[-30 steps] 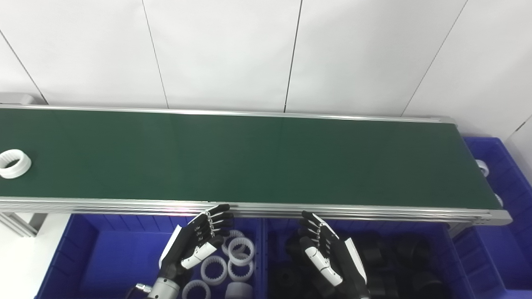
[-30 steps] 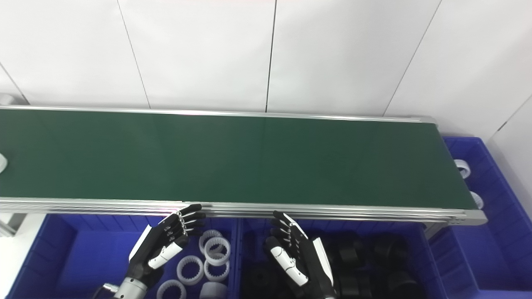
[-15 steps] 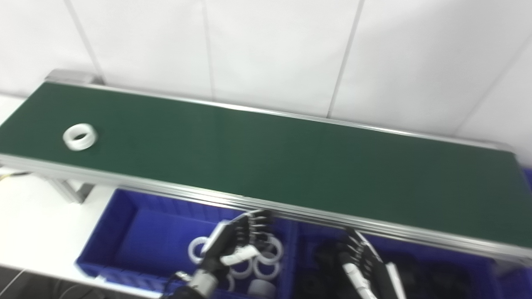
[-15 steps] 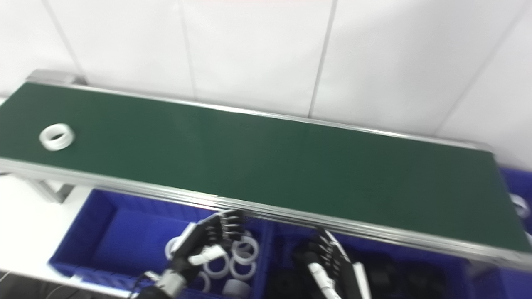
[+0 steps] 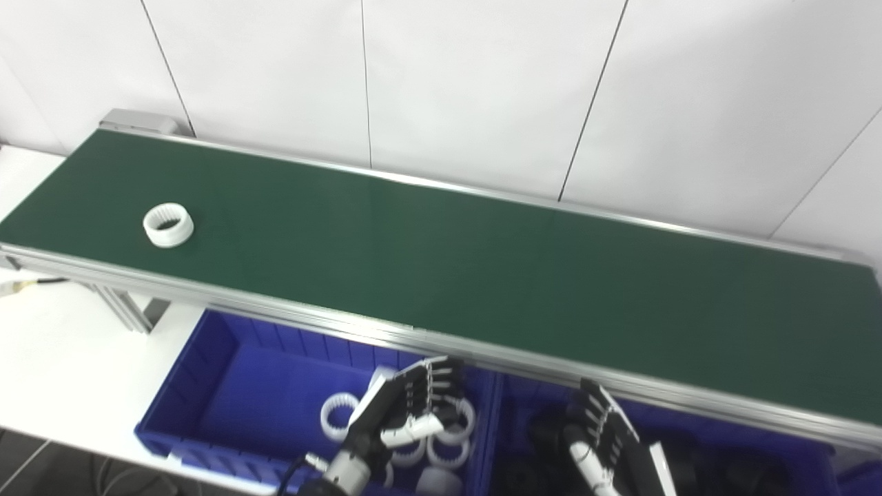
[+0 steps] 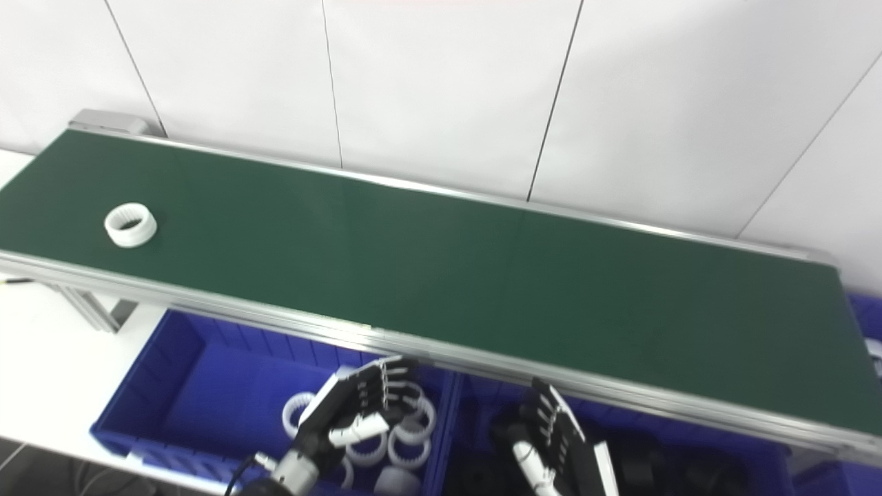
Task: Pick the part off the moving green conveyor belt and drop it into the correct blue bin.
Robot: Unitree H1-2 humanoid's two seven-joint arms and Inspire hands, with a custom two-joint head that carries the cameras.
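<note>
Sitting far off to the left on the green conveyor belt [image 5: 482, 269], near its left end: one white ring part [image 5: 168, 225]. Well apart from both hands, up and to the left of them. Closer to the left robot hand [image 5: 406, 413] than to the right robot hand [image 5: 606, 448], so probably a job for the left one. No long side to speak of: round all the way, lying flat with the hole facing up. Little teeth inside the hole. Left robot hand empty, fingers loosely spread, hanging over the blue bin [image 5: 227, 386] with white rings inside. Right robot hand also empty, fingers apart, over the next blue bin [image 5: 744, 430] full of black parts. Looks just like the white rings, so most likely bound for the left bin.
</note>
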